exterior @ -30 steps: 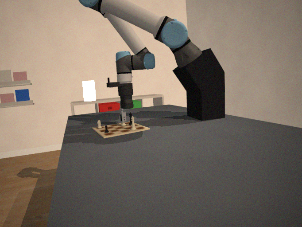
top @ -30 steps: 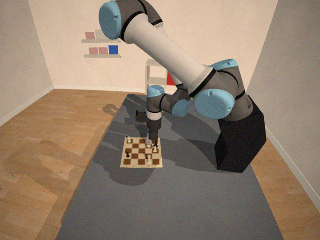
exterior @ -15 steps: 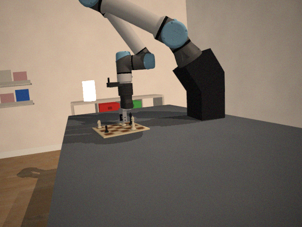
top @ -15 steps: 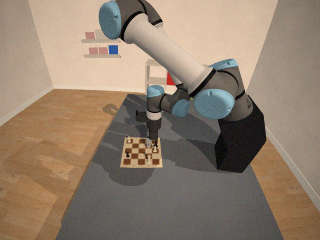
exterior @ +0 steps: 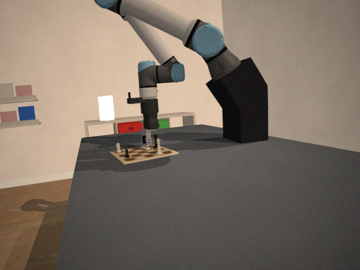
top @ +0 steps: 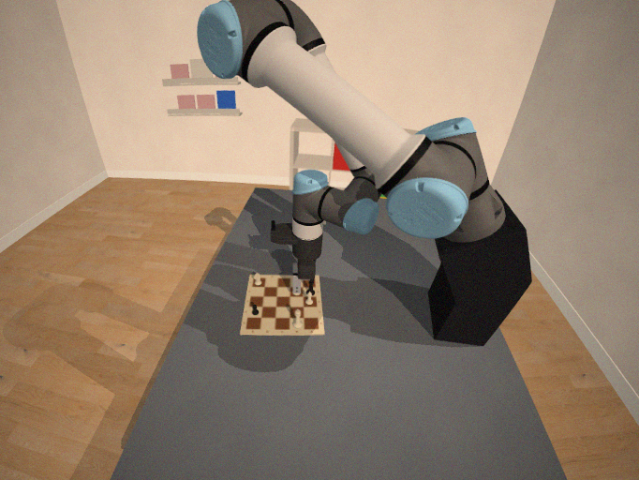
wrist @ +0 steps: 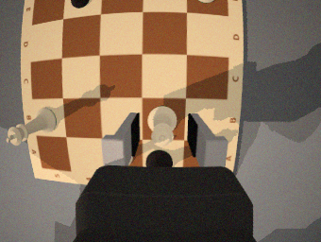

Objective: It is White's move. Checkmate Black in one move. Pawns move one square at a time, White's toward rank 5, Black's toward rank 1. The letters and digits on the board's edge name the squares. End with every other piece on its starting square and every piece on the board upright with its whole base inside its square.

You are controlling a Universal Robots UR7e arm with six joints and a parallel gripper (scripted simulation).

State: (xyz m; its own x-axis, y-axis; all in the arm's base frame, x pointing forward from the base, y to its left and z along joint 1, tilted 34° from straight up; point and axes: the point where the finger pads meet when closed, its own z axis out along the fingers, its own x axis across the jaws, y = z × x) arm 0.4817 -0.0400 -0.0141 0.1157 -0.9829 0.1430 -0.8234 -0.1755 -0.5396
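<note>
Arm (top: 330, 97) (exterior: 157, 17) reaching over tabletop (top: 361, 402) (exterior: 203, 203) | board (top: 269, 311) (exterior: 145, 159) (wrist: 121, 76) on tabletop | fingers (top: 296, 290) (exterior: 147, 144) open, gaps both sides of white piece (exterior: 147, 148) (wrist: 161, 119) | white king (top: 297, 317) (exterior: 158, 148) (wrist: 46, 119) upright, B5 | black piece (top: 310, 291) (exterior: 155, 142) (wrist: 159, 158) beside white piece | white piece upright, B2

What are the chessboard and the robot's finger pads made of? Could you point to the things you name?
The flat brown-and-cream chequered chessboard (top: 282, 301) (exterior: 139, 154) (wrist: 121, 76) looks like painted wood or card: smooth, dull, no clear grain. The black finger pads might be rubber, being dark and shineless beside grey fingers.
</note>
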